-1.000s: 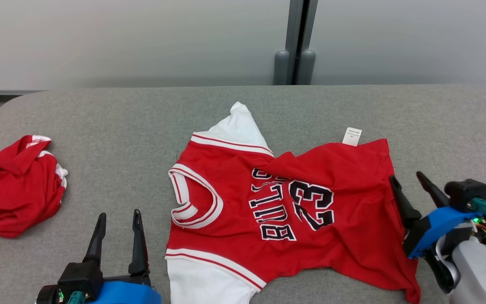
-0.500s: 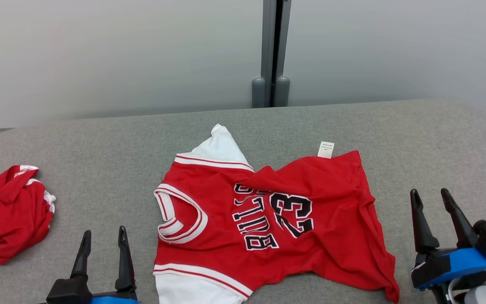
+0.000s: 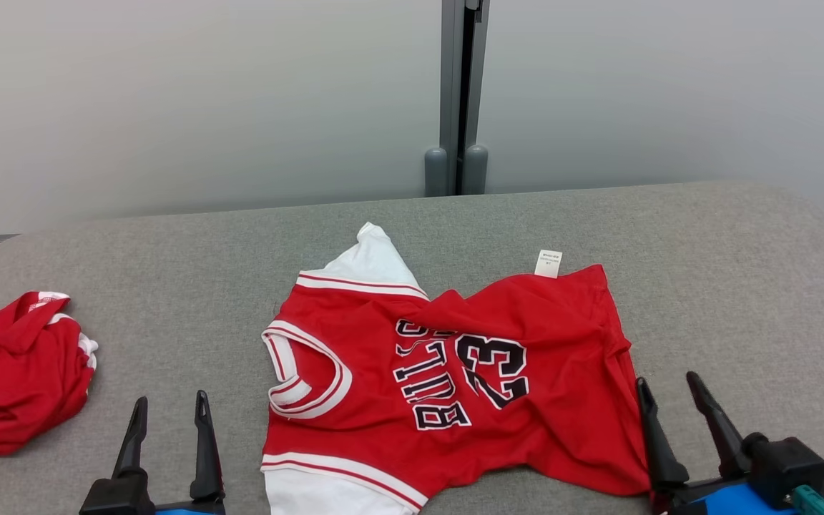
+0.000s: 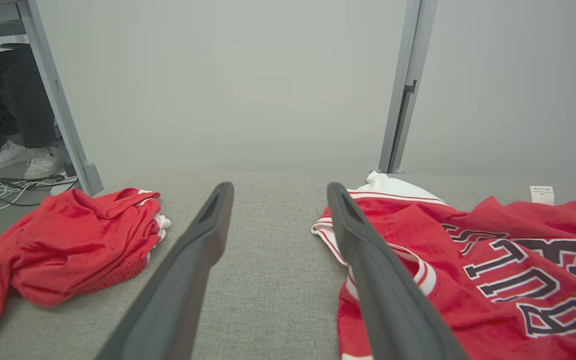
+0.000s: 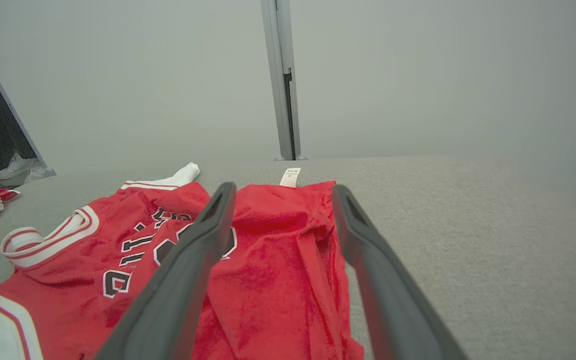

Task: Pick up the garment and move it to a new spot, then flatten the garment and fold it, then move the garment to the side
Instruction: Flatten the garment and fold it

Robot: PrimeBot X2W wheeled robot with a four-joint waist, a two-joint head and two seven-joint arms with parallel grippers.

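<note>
Red jersey (image 3: 455, 372) lies rumpled on the bench (image 3: 741, 286); right gripper (image 3: 666, 379) has returned beside its hem, left gripper (image 3: 171, 398) idle, all fingers wide: flattening likely resumes.

Red cloth heap (image 3: 18, 372) far L

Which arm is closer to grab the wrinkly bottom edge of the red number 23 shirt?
The right, probably. The open right gripper sits at the rumpled hem of the jersey, red cloth showing between its jaws. The open left gripper hovers over bare table beside the collar.
</note>
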